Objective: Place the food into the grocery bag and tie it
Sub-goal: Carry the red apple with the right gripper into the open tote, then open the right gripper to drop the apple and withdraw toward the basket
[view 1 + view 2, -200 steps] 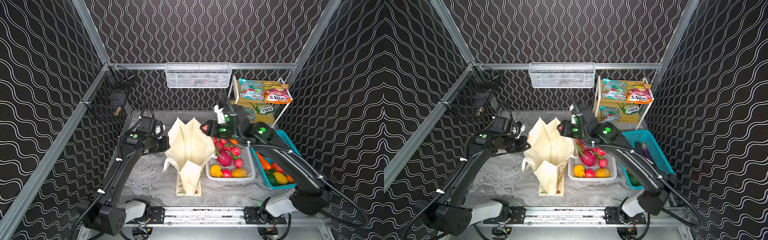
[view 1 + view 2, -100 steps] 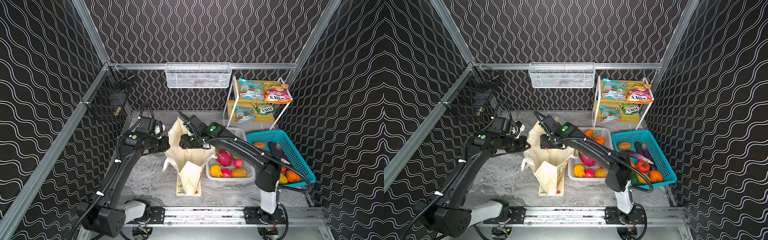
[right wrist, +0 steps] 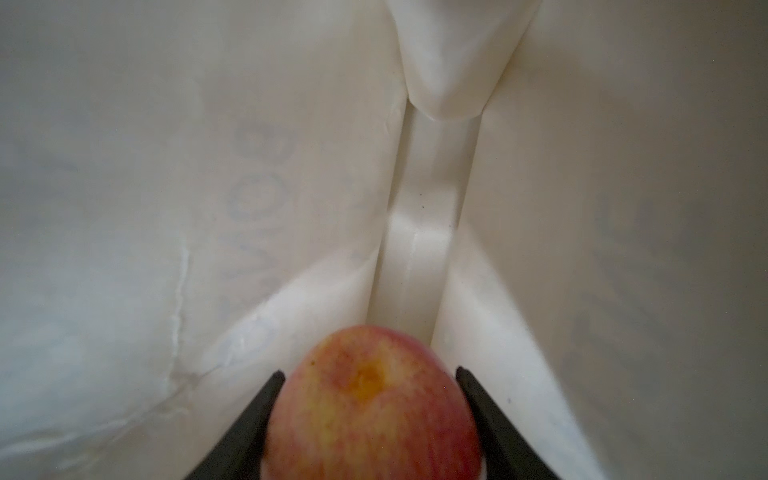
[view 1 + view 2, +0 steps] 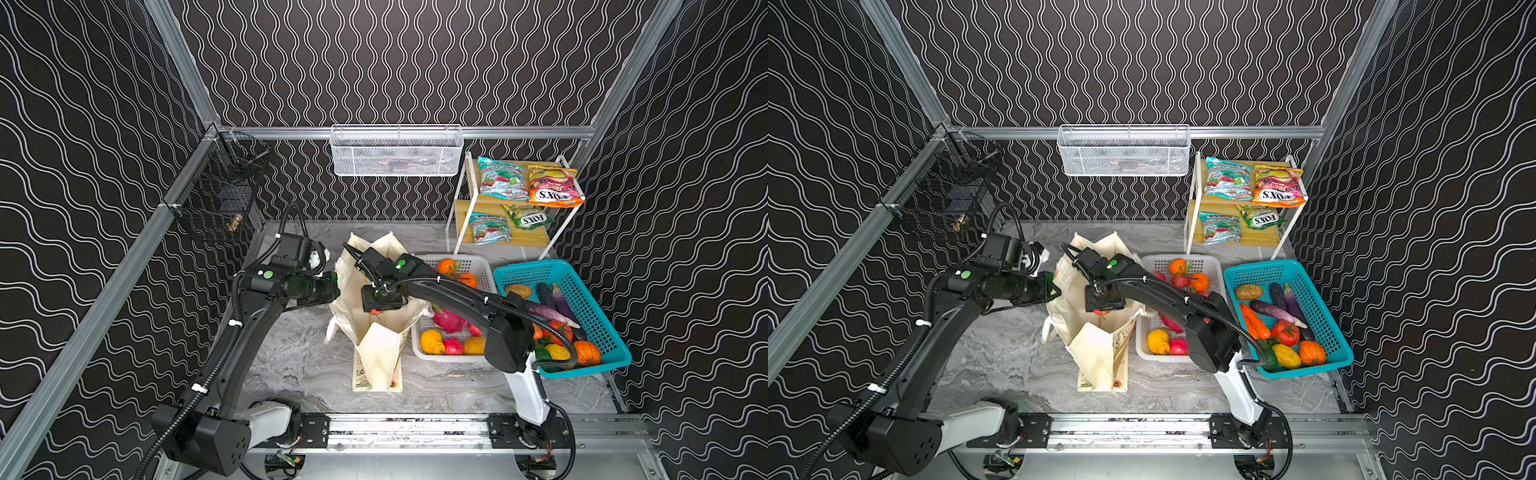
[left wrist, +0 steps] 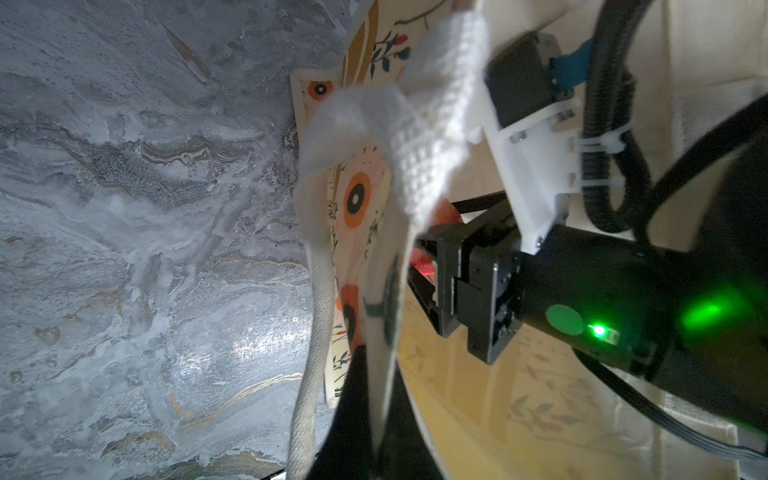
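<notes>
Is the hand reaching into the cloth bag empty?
No, the right hand grips a red-and-yellow apple between its two black fingers, with the cream bag all around it.

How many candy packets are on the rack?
4: teal packet and orange packet on the top shelf; second teal packet and green packet on the lower shelf. Others may be hidden.
</notes>
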Robot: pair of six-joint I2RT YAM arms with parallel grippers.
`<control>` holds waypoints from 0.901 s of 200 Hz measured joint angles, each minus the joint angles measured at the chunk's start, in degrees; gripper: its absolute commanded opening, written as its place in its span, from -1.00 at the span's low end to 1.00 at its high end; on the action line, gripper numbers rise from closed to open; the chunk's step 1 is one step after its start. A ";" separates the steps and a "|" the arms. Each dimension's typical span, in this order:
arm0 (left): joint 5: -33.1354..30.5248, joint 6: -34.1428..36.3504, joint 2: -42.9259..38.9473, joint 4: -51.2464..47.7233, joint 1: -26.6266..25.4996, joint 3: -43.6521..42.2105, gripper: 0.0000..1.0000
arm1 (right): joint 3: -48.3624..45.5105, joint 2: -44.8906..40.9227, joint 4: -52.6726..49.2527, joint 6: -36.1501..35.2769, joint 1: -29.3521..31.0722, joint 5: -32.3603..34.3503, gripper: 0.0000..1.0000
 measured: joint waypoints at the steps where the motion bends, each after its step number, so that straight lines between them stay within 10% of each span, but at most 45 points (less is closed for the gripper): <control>1: 0.00 0.00 0.00 0.00 0.00 0.00 -1.00 | -0.07 0.02 0.00 0.00 0.00 0.02 0.22; 108: -0.02 -0.09 -0.20 0.00 0.00 0.04 -1.00 | -6.25 3.48 4.20 0.24 -0.02 0.24 0.42; 180: -0.04 -0.09 -0.22 0.00 0.00 0.07 -1.00 | -6.99 4.00 5.81 0.52 -0.07 0.09 0.98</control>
